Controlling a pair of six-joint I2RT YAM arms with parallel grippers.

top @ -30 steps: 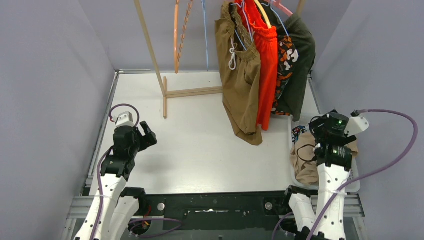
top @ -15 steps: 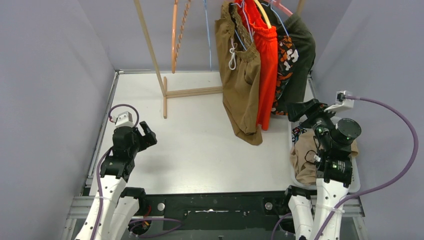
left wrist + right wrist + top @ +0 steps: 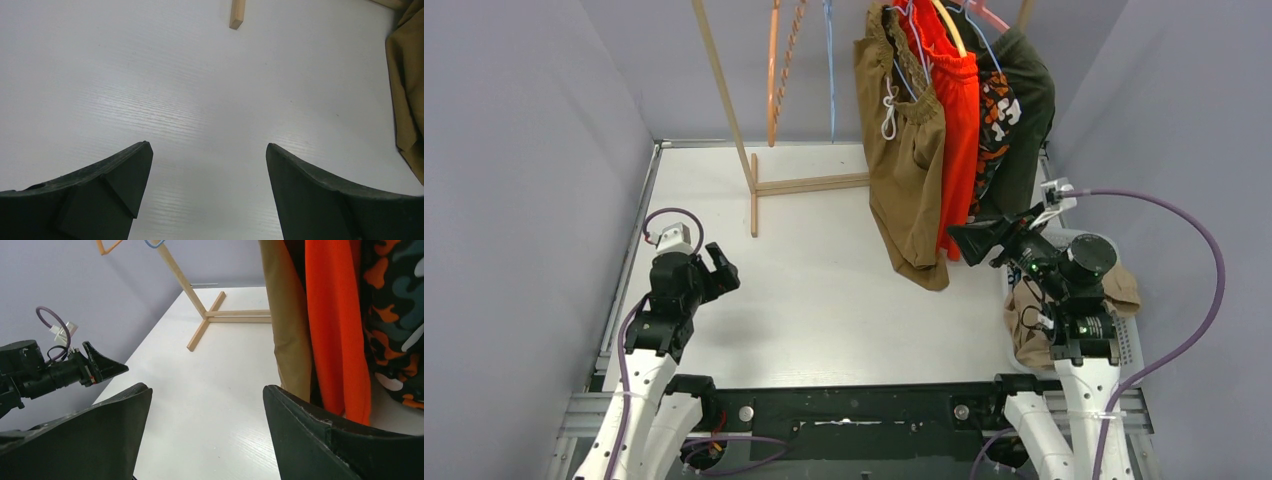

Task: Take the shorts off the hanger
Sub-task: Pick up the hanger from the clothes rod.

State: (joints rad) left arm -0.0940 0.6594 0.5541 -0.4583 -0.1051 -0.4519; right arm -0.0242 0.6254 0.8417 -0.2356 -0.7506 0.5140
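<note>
Four pairs of shorts hang on hangers at the rack's right end: brown with a white drawstring (image 3: 909, 150), orange-red (image 3: 957, 130), camouflage (image 3: 997, 115) and dark green (image 3: 1031, 110). Beige shorts (image 3: 1031, 335) lie crumpled in the tray at right. My right gripper (image 3: 965, 240) is open and empty, pointing left just below the orange-red hem. In the right wrist view the right gripper (image 3: 207, 390) has the brown shorts (image 3: 287, 315) and orange-red shorts (image 3: 335, 325) beside its right finger. My left gripper (image 3: 721, 270) (image 3: 207, 147) stands open over bare table at left, the brown shorts (image 3: 407, 85) far to its right.
The wooden rack's post (image 3: 724, 100) and foot (image 3: 809, 185) stand at the back centre. Empty orange (image 3: 774, 70) and blue (image 3: 832, 70) hangers hang left of the shorts. A white tray (image 3: 1136, 350) sits at the right edge. Grey walls close in on both sides.
My right arm has risen from the tray and swung left toward the hanging shorts, its jaws opening wider. The empty hangers sway slightly. The left arm has not moved.
</note>
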